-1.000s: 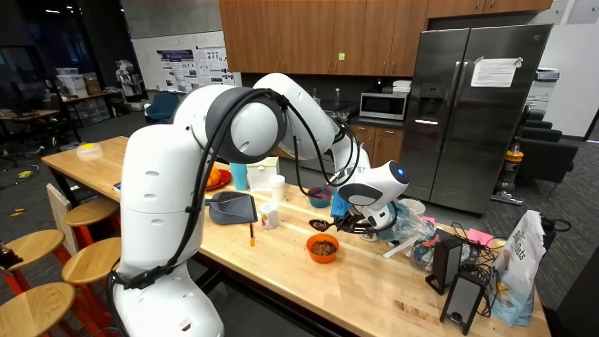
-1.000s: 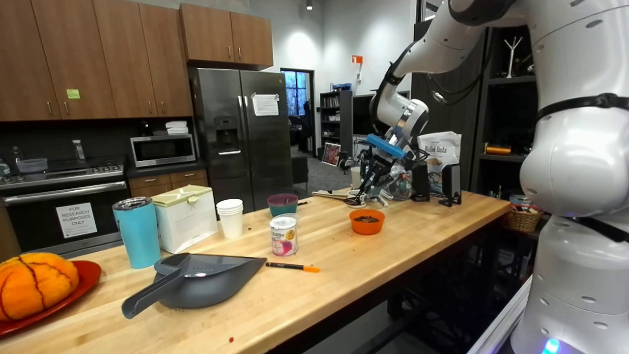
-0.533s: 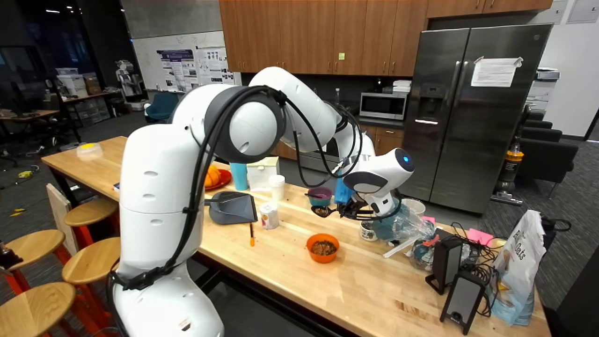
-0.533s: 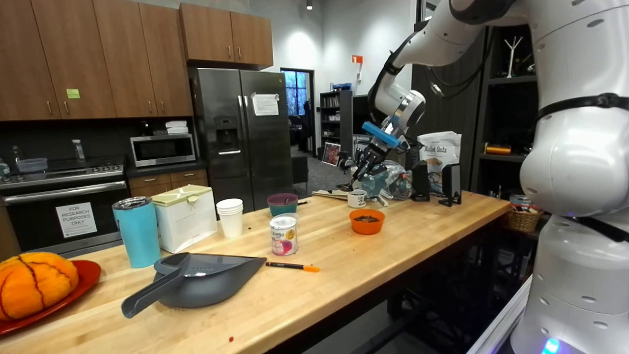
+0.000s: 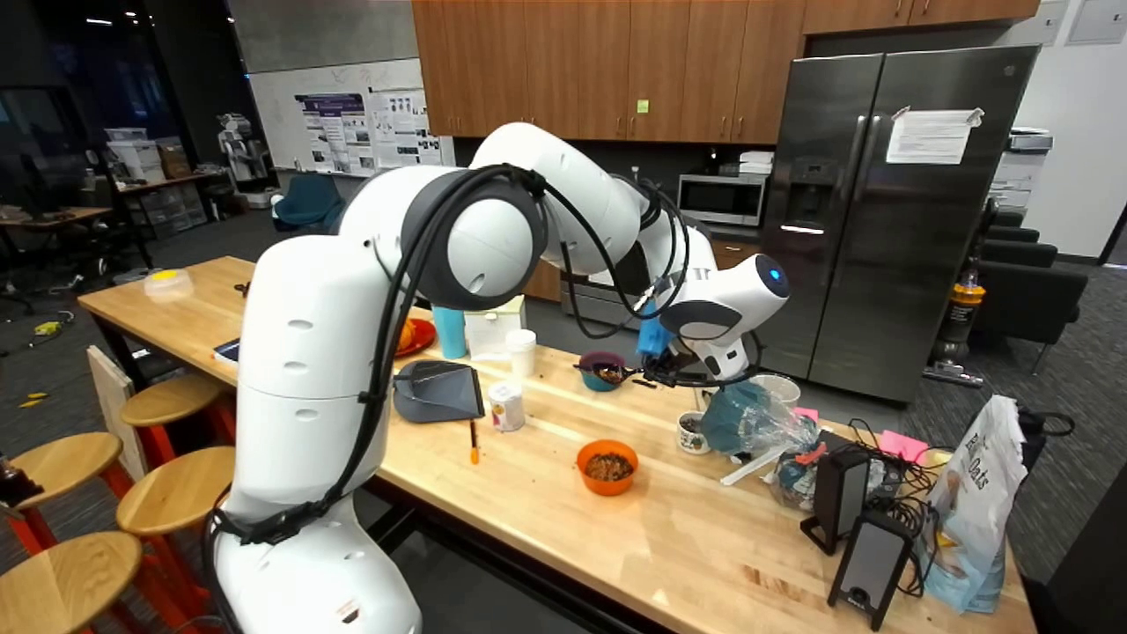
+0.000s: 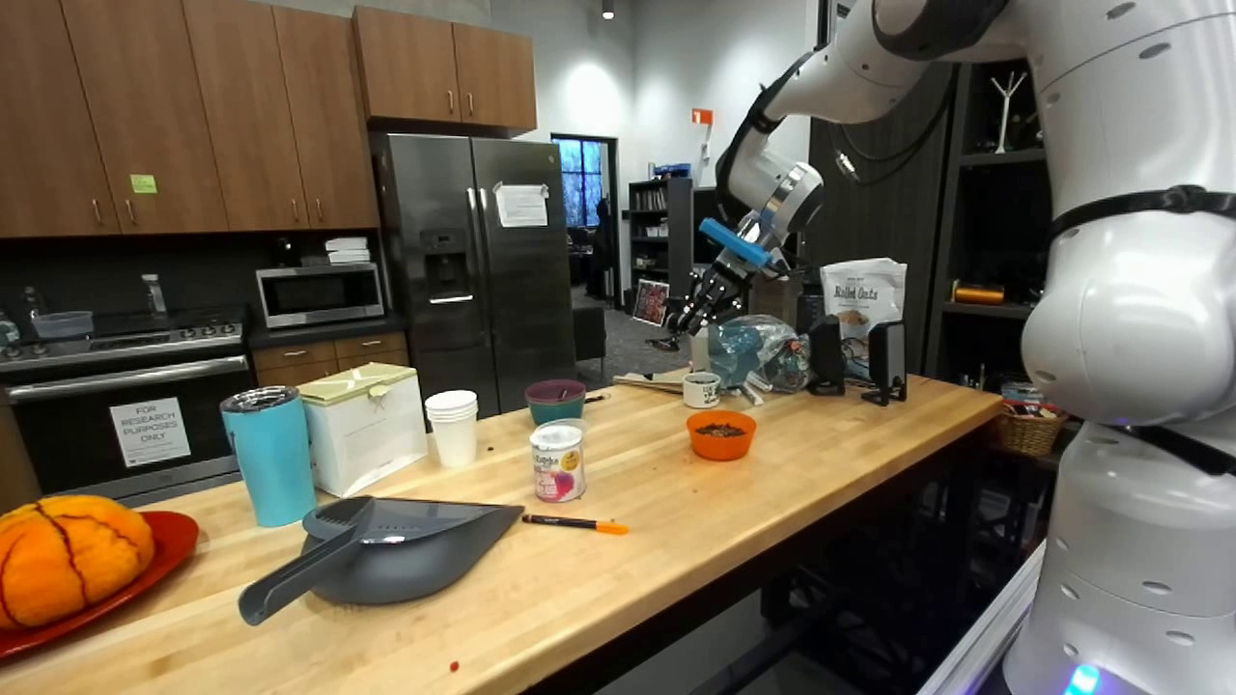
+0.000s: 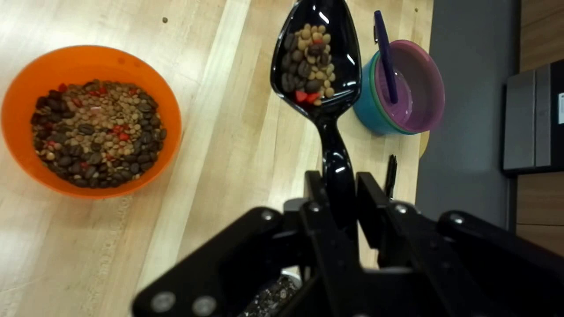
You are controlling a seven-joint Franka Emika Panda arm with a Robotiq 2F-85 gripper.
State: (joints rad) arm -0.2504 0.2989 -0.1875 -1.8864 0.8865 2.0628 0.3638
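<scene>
Right of orange bowl in wrist view, up in air: gripper, jaws pinching black spoon by handle. Spoon's scoop carries dark, tan and red pieces; similar mix in orange bowl. Farther right of orange bowl: nested purple and teal bowls, 1 purple utensil leaning inside. In both exterior views: white mug near orange bowl, 2 black speakers and oats bag right of it, white canister left of it, gray dustpan farther left.

One black spoon, one orange bowl, one white mug, one grey dustpan, two black speakers and four wooden stools are seen.
</scene>
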